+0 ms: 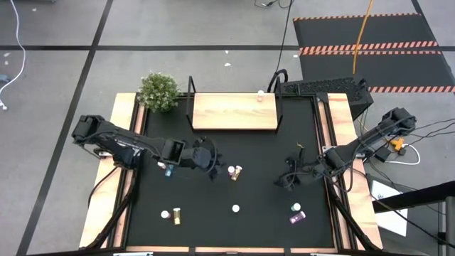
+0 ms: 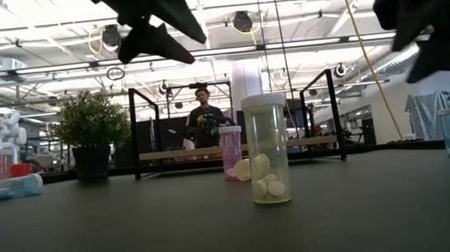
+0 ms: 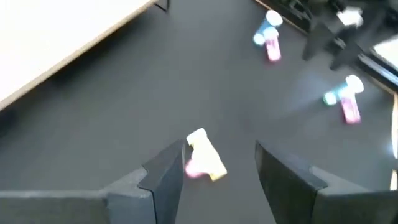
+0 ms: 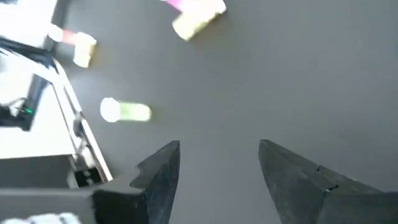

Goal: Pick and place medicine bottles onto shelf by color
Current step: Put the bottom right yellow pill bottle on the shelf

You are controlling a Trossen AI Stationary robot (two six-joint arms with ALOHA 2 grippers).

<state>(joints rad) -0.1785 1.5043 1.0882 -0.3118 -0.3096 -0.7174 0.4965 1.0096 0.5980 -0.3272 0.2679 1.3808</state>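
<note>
The left hand, its fingers spread and empty, hovers just at 9 o'clock of the small yellow-and-pink white-capped medicine bottles mid-worktop, nearer them than the spread right hand.

Matt black table, pale wooden shelf, clear plastic bottle

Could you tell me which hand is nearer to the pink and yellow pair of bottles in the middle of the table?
Left. The left hand hovers open just beside the pink and yellow bottles; the right hand hangs open farther off toward the table's right side.
</note>
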